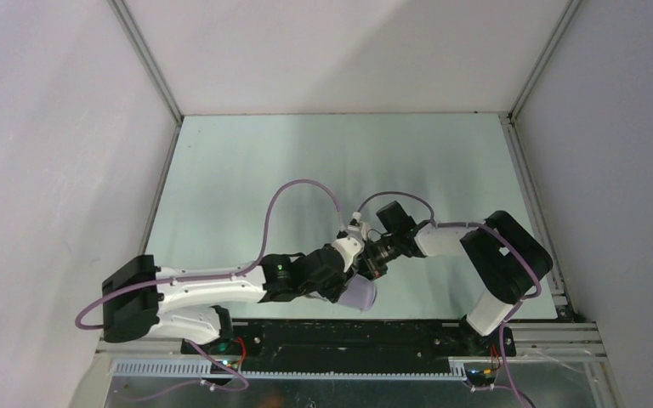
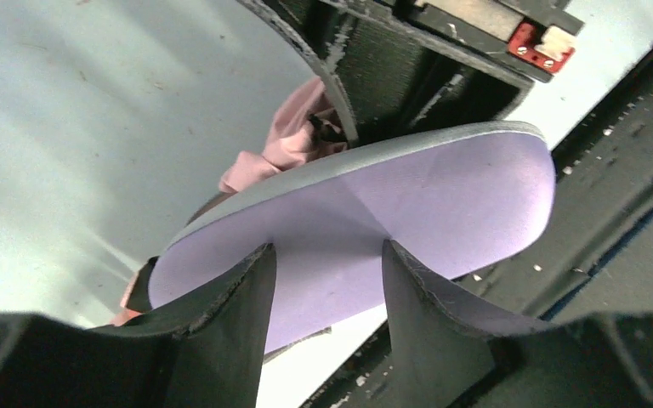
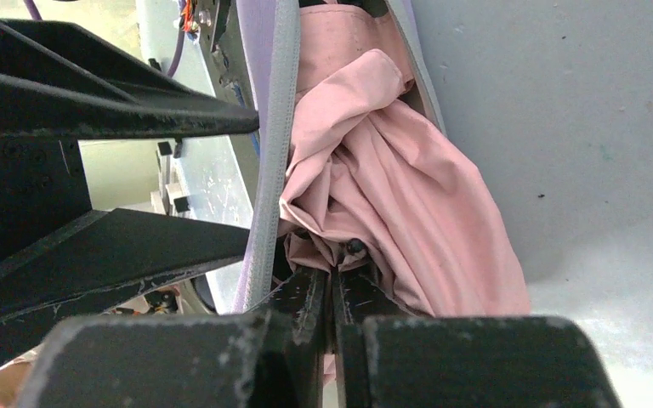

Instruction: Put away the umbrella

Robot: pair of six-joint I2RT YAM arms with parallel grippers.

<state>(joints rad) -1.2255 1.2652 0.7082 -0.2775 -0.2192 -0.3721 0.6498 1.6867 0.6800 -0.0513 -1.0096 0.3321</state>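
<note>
1. The umbrella [image 3: 391,187] is a crumpled bundle of pink fabric sitting in the open case [image 2: 425,195], between its two grey-rimmed halves.
2. The right gripper [image 3: 333,285] has its jaws pressed together with only a sliver of gap. A fold of the umbrella's fabric is pinched at their tips.
3. The left gripper [image 2: 325,255] has its jaws well apart. The case's lilac outer face spans the gap and reaches past both fingers. The fingertips look to touch that face, but I cannot tell whether they press on it.
4. In the right wrist view, the left gripper's fingers [image 3: 119,110] lie on the outer side of the case's rim, away from the fabric.
5. From above, both arms meet over the table [image 1: 306,161] close to its near edge, about midway across. The case shows just below the left gripper.
6. In the left wrist view, pink fabric peeks out beyond the case's far rim.
</note>
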